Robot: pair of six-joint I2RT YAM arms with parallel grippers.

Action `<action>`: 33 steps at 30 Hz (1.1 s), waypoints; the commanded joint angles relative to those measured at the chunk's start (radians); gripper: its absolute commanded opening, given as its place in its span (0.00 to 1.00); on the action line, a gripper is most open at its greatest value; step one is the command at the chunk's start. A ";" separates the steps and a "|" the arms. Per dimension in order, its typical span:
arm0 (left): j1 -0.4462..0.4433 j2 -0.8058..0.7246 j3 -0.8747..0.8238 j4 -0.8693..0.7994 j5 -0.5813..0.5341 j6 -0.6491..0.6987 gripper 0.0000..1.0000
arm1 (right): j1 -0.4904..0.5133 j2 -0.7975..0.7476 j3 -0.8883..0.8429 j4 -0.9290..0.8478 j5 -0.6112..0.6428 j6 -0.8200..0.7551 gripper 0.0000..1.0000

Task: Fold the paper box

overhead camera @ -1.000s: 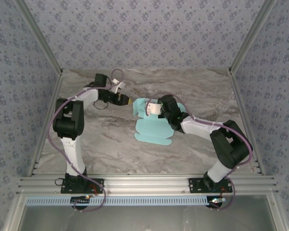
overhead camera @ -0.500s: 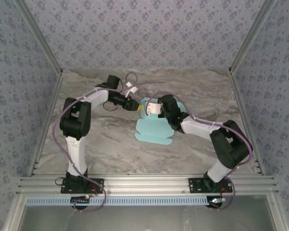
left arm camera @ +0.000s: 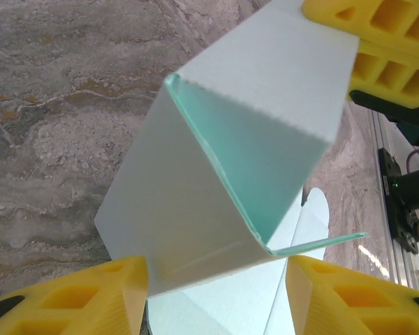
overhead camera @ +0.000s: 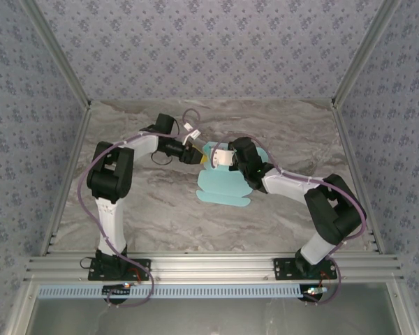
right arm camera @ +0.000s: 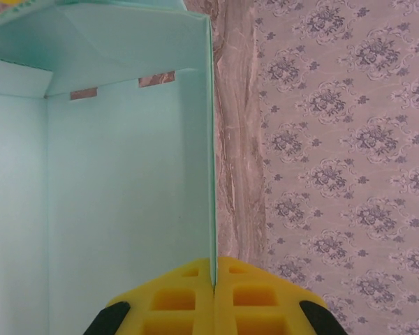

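The paper box [overhead camera: 220,187] is pale cyan card lying mid-table, its far end folded up into walls. My right gripper [overhead camera: 218,159] holds that raised end from the right. In the right wrist view the right gripper [right arm camera: 214,269] is shut on the thin edge of an upright wall of the paper box [right arm camera: 126,174]. My left gripper [overhead camera: 197,156] comes in from the left. In the left wrist view the left gripper [left arm camera: 216,293] stands open, and a folded corner of the paper box [left arm camera: 195,209] reaches down between its yellow fingers. The right gripper's fingers [left arm camera: 377,35] show at top right.
The marble table [overhead camera: 146,202] is closed in by patterned walls [overhead camera: 28,139] on three sides. An aluminium rail [overhead camera: 209,269] with both arm bases runs along the near edge. The right arm's base [left arm camera: 405,195] shows beyond the box.
My left arm has moved a little to the right until its open gripper reached the box's raised end. The right gripper has kept its hold and place.
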 commanded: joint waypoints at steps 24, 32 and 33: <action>-0.036 -0.060 -0.120 0.288 0.030 -0.103 0.55 | 0.002 0.016 -0.017 0.091 -0.004 -0.076 0.00; -0.020 -0.041 -0.101 0.252 0.035 -0.068 0.55 | -0.024 0.037 -0.037 0.146 -0.046 -0.099 0.00; -0.018 -0.038 -0.099 0.251 0.034 -0.067 0.55 | -0.025 0.042 -0.037 0.148 -0.049 -0.101 0.00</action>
